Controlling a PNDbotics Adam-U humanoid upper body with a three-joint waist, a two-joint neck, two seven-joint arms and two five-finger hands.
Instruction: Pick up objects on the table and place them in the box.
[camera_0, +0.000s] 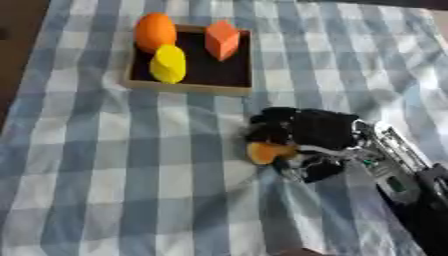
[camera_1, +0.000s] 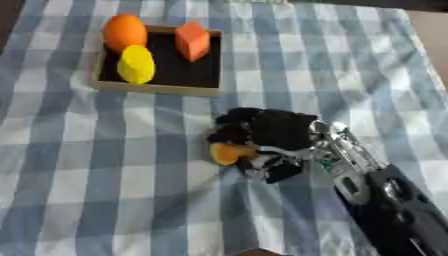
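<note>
**A:** Where's the fruit relative to the fingers?

**B:** Inside them. The right hand (camera_0: 311, 131) has its fingers curled over a small orange fruit (camera_0: 262, 152), which peeks out at the fingertip end, on the side away from the wrist. It looks clamped between fingers above and thumb below, though the thumb's contact is partly hidden.

**A:** Still on the cloth (camera_0: 105, 190)?

**B:** Cannot tell. It sits at or just above the cloth; the hand's shadow hides the gap.

**A:** Long axis? Which way does it point?

**B:** A longish orange shape shows, its long axis running left-right, with no clear pointing end. I'd treat it as longish.

**A:** And the box (camera_0: 188, 88)?

**B:** Beyond the fingertips and somewhat to the left, apart from the hand, with bare cloth between. That is the relation the next move turns on: the fruit must travel forward and left from the fingers, over the near wall.

**A:** Room inside?

**B:** An orange ball (camera_0: 155, 31) sits at the far-left corner, a yellow block (camera_0: 168, 64) just before it, and an orange block (camera_0: 222, 39) at the far right. The near-right part of the dark floor is open, and it lies closest to the fingertips.

**A:** Other hand?

**B:** Not visible. The right one does the work.
</note>
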